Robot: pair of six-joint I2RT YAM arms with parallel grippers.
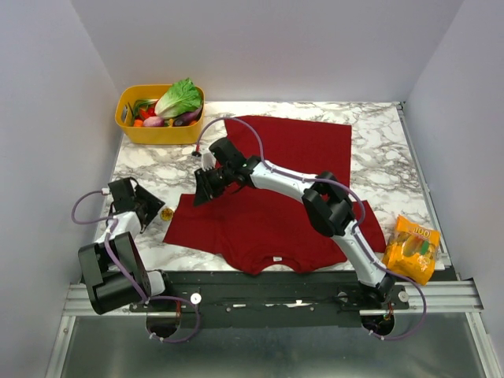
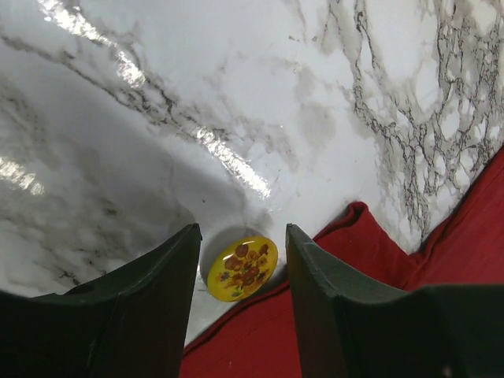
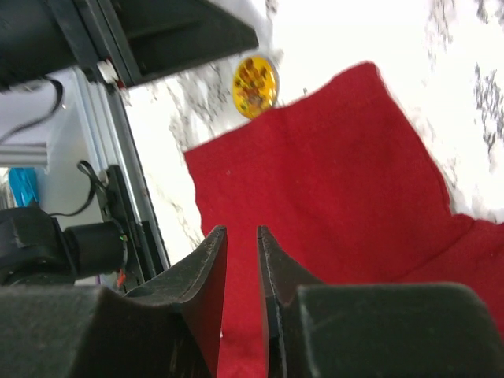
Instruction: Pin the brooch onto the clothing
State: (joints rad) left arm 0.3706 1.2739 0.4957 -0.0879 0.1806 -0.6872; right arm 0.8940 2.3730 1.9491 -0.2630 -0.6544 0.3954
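The left claw (image 2: 242, 232) is held open. Its two fingers are set either side of the brooch (image 2: 242, 268) without touching it. The yellow, flower-printed disc is seen lying flat on the worktop (image 2: 236, 94), near the left edge and toward the near side, right at the hem of the clothing (image 2: 441, 268), at the sleeve nearest that edge. The right claw (image 3: 240, 236) is poised over the same sleeve with its jaws drawn close and only a slim gap left between them. No fabric is seen to be caught there.

The step in hand is judged to be the pickup of the brooch. It is best done with the disc centred between the fingers, which should be lowered to the marble before being closed, so that the thin rim is gripped and not skated away. The hem should be left out of the pinch. As the cloth is soft, it is better pulled taut by the right claw near the chosen spot.

At the far left corner a yellow basket (image 1: 161, 134) is stood, filled with a leafy green head (image 1: 179, 98) and purple, red and orange vegetables (image 1: 161, 120). By the near right corner an orange snack bag (image 1: 413, 248) is laid — its contents cannot be made out.
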